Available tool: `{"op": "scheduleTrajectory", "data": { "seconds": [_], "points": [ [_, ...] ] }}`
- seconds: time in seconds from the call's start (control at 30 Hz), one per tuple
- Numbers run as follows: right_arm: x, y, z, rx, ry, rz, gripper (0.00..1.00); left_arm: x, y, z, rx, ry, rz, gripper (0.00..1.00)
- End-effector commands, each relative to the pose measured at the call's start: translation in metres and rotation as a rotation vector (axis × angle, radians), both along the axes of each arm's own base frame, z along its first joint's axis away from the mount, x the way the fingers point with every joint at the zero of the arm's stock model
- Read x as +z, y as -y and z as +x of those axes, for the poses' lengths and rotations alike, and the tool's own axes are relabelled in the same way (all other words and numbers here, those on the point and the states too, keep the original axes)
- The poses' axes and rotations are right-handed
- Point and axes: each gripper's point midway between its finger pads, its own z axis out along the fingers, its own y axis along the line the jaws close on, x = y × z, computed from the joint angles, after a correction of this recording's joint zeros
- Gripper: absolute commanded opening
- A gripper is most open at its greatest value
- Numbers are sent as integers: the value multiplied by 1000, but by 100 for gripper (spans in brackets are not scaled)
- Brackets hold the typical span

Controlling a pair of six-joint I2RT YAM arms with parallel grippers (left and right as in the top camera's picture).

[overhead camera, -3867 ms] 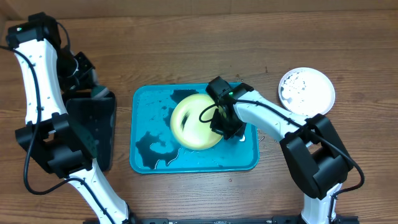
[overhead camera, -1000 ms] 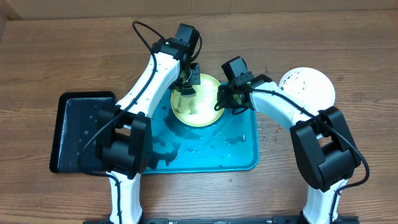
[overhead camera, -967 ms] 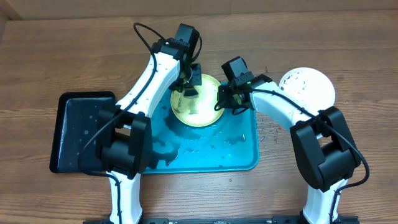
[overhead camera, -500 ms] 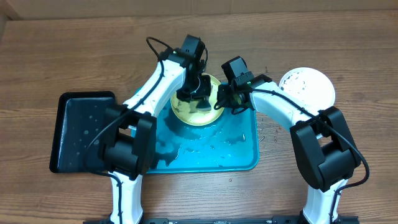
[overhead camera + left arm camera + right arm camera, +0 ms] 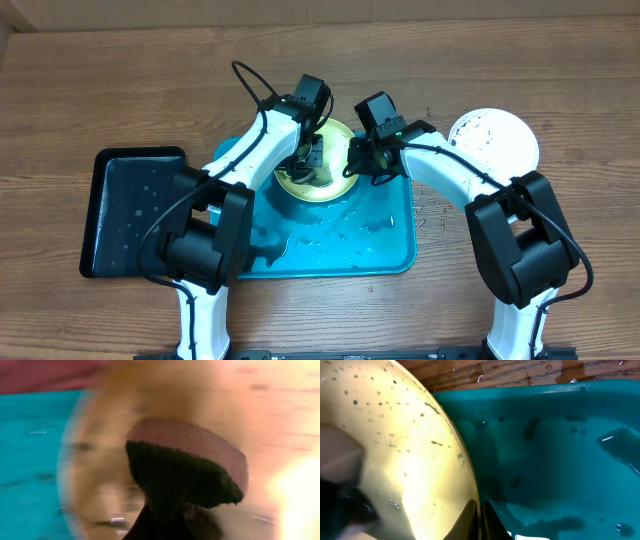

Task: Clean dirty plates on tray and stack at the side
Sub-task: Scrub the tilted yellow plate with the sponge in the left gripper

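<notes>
The yellow-green rimmed plate [image 5: 337,135] stands tilted at the far end of the turquoise tray [image 5: 385,255]. In the right wrist view the plate [image 5: 395,450] shows dark specks. My right gripper [image 5: 353,160] is shut on the plate's right rim, and its jaws [image 5: 480,516] pinch the edge. My left gripper [image 5: 312,160] is shut on a sponge [image 5: 185,467] with a dark green scrub face, pressed against the plate's face [image 5: 100,485]. The white plate [image 5: 492,143], speckled, lies on the table to the right of the tray. The light blue plate is out of view.
A black tray [image 5: 135,210] with water drops lies to the left of the turquoise tray. Water pools on the turquoise tray's floor [image 5: 560,450]. Wooden table [image 5: 100,90] surrounds both trays.
My left gripper has moved with the sponge from the black tray onto the plate. The right gripper and the plate have moved towards the far end of the turquoise tray.
</notes>
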Motion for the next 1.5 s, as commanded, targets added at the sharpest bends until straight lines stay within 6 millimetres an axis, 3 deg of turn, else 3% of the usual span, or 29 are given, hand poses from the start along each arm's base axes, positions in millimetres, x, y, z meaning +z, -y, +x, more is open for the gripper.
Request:
{"op": "scheduleTrajectory", "data": {
  "seconds": [0.0,0.23,0.3,0.43,0.6,0.7,0.97,1.17,1.2,1.33,1.47],
  "points": [
    [-4,15,2,-30,6,-63,4,13,-57,16,45,83,303,4],
    [-4,15,1,-30,3,-64,4,49,-58,40,64,168,334,4],
    [-4,15,1,-31,2,-64,4,63,-44,49,62,188,265,4],
    [-4,15,1,-31,3,-64,4,73,-7,49,17,145,59,4],
    [-4,15,1,-31,3,-63,4,72,60,25,-71,1,-326,4],
    [-4,15,2,-34,5,-60,4,67,72,13,-87,-49,-382,4],
    [-4,15,2,-34,4,-60,4,22,62,10,-67,-45,-342,4],
    [-4,14,1,-31,-2,-56,4,-3,23,19,24,2,-233,4],
    [-4,15,0,-31,-5,-58,4,-9,8,19,51,-1,-203,4],
    [-5,15,-1,-31,-10,-61,4,-10,-30,27,114,27,-92,4],
    [-6,17,-4,-31,-21,-67,4,-6,-51,33,132,48,-35,4]
  ]
}}
